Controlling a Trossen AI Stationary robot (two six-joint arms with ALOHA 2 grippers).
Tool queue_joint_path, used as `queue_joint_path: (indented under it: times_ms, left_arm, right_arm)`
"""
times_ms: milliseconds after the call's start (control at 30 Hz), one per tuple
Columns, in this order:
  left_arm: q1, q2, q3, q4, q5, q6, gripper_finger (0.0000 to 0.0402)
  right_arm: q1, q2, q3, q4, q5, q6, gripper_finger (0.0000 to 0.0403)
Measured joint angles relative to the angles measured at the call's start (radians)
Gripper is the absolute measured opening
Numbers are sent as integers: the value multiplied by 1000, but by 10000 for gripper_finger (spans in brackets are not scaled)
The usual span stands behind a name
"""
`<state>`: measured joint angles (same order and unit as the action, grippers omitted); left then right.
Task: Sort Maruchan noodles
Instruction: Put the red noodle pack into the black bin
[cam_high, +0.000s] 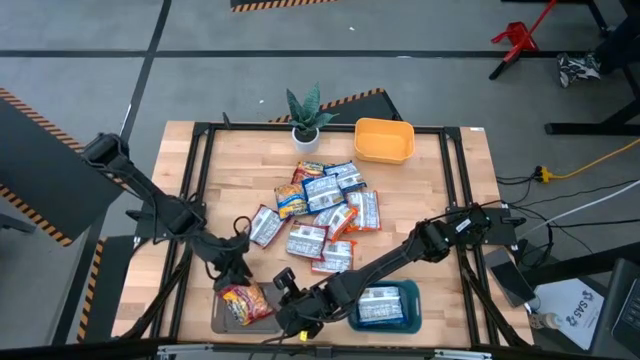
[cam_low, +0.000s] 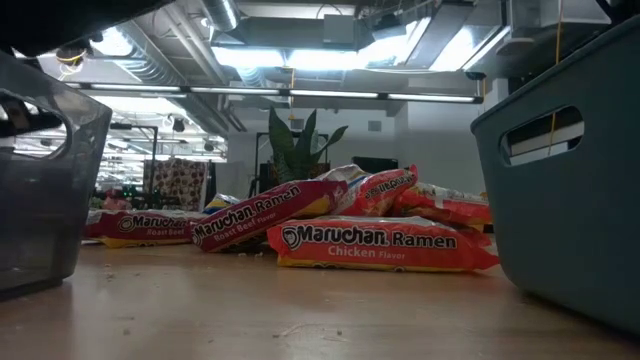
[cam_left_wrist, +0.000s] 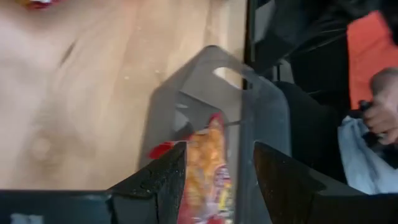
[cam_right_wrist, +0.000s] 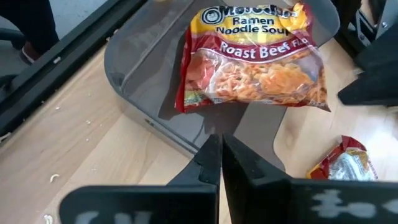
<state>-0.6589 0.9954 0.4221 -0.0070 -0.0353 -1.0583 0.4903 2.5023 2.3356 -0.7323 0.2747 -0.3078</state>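
In the lower left of the high view, the left gripper (cam_high: 240, 281) held the red Roast Beef packet over the grey plastic tray (cam_high: 226, 317), while the closed right gripper (cam_high: 290, 320) waited just beside it, both well below the central pile of shiny flat ramen packets (cam_high: 322, 214).

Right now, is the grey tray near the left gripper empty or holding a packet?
Empty: a Roast Beef packet is held above the grey tray, face up.
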Motion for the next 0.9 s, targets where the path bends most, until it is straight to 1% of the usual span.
queue_joint_path:
  times_ms: [133,267,333,433,767,900]
  left_arm:
    - [-17,-1,8,-43,-14,-42,181]
    - [-34,0,8,-170,-89,-95,181]
    - [-44,0,8,-199,-104,-118,181]
    - [-56,0,8,-189,-91,-145,181]
    - [-110,0,8,-165,34,-308,181]
    - [-128,0,8,-162,56,-379,181]
  right_arm:
    - [-7,0,0,-2,2,19,0]
    - [-9,0,0,1,7,23,0]
    - [-9,0,0,-1,2,23,0]
    - [-8,0,0,-1,2,23,0]
    - [-28,0,0,-1,3,54,0]
    - [-34,0,0,1,8,59,0]
